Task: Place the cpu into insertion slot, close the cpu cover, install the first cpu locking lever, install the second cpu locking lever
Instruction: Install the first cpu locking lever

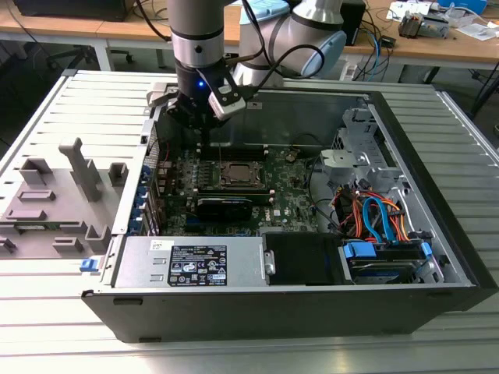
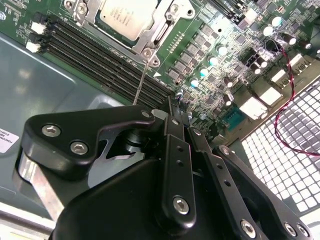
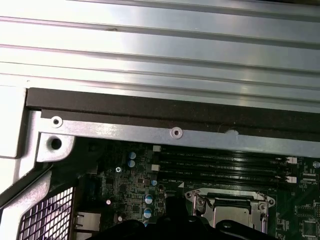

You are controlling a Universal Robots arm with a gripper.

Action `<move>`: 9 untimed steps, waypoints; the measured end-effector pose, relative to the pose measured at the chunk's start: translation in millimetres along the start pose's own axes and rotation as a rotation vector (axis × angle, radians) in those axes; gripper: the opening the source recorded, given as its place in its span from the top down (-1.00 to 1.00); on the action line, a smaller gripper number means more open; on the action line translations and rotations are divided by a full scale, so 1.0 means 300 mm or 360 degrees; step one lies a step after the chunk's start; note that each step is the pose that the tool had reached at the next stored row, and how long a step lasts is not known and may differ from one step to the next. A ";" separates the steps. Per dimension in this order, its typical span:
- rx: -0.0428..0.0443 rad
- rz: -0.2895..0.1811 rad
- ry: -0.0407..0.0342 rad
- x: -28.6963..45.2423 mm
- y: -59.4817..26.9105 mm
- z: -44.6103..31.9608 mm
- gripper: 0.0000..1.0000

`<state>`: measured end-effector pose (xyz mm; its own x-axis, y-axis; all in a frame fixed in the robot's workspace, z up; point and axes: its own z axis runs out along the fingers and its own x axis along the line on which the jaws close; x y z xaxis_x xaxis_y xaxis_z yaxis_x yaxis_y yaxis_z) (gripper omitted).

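Near the far edge of the green motherboard (image 1: 234,187), the pale silver-grey square cpu (image 2: 127,16) already sat in its socket with the thin silvery cpu cover (image 2: 161,31) closed over it. My jaws (image 2: 181,122) were pinched shut near one thin wire lever (image 2: 140,82), apparently not yet locked.

Inside the open computer case (image 1: 437,234), the motherboard (image 1: 288,195) lies flat. The cpu (image 1: 238,173) sits in its socket at the board's centre, the gripper (image 1: 204,140) at its 10 o'clock, drive cables (image 1: 374,218) at 4 o'clock, power supply (image 1: 195,263) at 6 o'clock.
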<state>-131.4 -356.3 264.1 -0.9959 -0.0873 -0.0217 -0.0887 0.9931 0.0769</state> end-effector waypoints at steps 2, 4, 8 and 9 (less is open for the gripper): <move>0.0000 0.0000 0.0000 0.000 0.001 0.000 0.78; 0.0000 0.0000 0.0000 0.000 0.002 0.000 0.78; 0.0000 0.0000 0.0000 0.000 0.005 0.000 0.78; 0.0000 0.0000 0.0000 -0.001 0.006 0.001 0.78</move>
<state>-131.4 -354.6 264.1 -0.9959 -0.0873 -0.0218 -0.0887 0.9931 0.0770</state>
